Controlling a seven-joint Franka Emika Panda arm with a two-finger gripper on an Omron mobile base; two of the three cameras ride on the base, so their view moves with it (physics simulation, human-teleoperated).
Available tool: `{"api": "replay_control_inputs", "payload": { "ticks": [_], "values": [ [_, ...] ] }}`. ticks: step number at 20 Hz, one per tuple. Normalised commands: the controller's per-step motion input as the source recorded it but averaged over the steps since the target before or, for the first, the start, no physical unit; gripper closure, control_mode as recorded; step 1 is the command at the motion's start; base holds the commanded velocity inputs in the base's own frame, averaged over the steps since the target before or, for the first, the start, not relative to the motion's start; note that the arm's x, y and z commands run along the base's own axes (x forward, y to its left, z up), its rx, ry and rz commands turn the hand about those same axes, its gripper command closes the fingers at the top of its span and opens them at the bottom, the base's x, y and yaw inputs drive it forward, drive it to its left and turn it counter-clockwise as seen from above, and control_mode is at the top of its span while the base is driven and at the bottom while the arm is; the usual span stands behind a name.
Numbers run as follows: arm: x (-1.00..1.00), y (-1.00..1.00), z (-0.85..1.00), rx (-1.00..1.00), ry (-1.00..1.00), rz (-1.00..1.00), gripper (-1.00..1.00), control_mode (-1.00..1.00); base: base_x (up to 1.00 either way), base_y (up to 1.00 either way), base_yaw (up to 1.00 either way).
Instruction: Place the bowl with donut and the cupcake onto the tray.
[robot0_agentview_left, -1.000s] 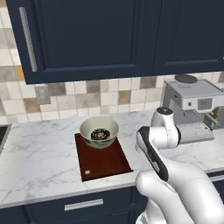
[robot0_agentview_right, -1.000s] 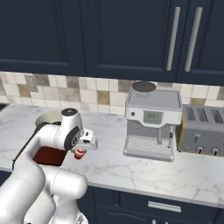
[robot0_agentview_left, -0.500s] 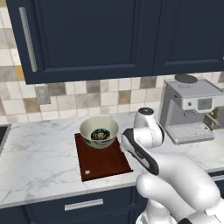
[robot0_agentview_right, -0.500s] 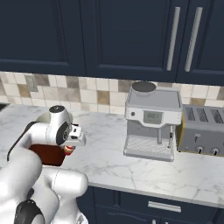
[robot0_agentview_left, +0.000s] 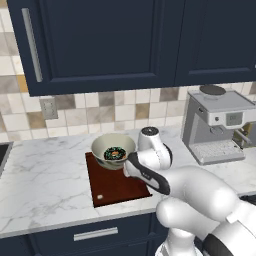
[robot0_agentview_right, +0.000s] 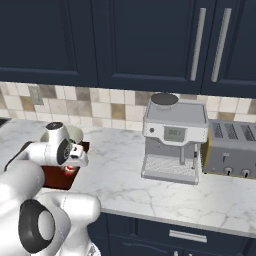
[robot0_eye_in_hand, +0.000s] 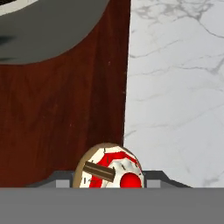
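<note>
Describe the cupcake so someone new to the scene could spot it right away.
Find the dark wooden tray on the marble counter, left of the coffee machine. The gripper hangs over the tray's right edge, holding the cupcake: tiny, red and white, far smaller than the bowl with the donut.

You see a tray (robot0_eye_in_hand: 61, 118) of dark reddish wood with visible grain, a smooth matt ceramic-looking bowl (robot0_agentview_left: 113, 150), a polished veined marble surface (robot0_eye_in_hand: 175, 87), and a coffee machine (robot0_agentview_right: 174, 138) of brushed grey metal.
</note>
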Motion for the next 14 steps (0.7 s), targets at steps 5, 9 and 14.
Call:
{"api": "replay_control_inputs", "payload": {
  "ticks": [5,9,14],
  "values": [
    [0.00,0.33,-0.24,0.00,0.00,0.00,1.00,-1.00,0.00,0.00,0.00],
    [0.00,0.23,-0.21,0.00,0.00,0.00,1.00,-1.00,0.00,0.00,0.00],
    [0.00,0.06,-0.09,0.00,0.00,0.00,1.00,-1.00,0.00,0.00,0.00]
  ]
}}
